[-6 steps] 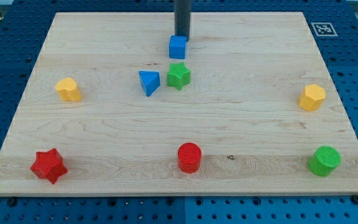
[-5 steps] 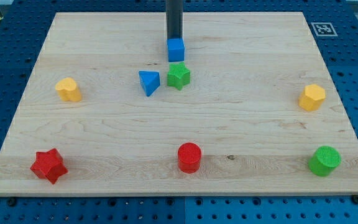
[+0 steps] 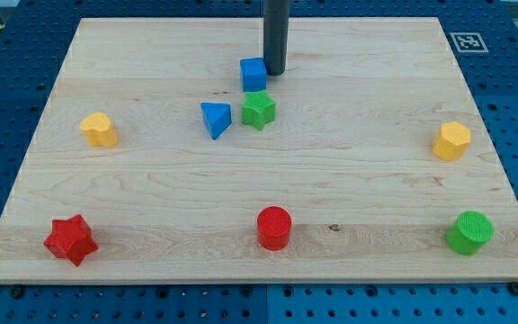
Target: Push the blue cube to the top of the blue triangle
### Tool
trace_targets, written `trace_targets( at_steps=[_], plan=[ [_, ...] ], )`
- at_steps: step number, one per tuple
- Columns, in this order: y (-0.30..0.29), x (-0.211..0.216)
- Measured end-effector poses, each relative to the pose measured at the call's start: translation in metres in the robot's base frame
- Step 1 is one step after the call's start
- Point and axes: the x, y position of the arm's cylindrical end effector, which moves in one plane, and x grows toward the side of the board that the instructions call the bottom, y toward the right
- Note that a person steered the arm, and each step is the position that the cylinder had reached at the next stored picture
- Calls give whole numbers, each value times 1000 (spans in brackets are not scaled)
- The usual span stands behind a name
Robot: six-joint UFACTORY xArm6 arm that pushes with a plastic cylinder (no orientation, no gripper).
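Observation:
The blue cube (image 3: 254,74) sits near the view's top centre of the wooden board (image 3: 349,171). The blue triangle (image 3: 214,119) lies below and to the left of it. A green star-shaped block (image 3: 258,110) sits directly below the cube, almost touching it, to the right of the triangle. My tip (image 3: 275,72) stands right against the cube's right side, at the same height in the view.
A yellow block (image 3: 99,130) sits at the left, a yellow hexagon block (image 3: 452,140) at the right. Along the bottom lie a red star (image 3: 69,238), a red cylinder (image 3: 274,227) and a green cylinder (image 3: 469,232). A marker tag (image 3: 467,41) is at the top right corner.
My tip moved from above the cube to its right side. The blue cube shifted slightly down and to the left, closer to the green star.

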Motion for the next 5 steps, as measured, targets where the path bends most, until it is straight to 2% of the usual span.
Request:
trace_targets(
  at_steps=[2, 3, 4, 5],
  plan=[
    [-35, 10],
    [-29, -17],
    [-94, -29],
    [-176, 7]
  ],
)
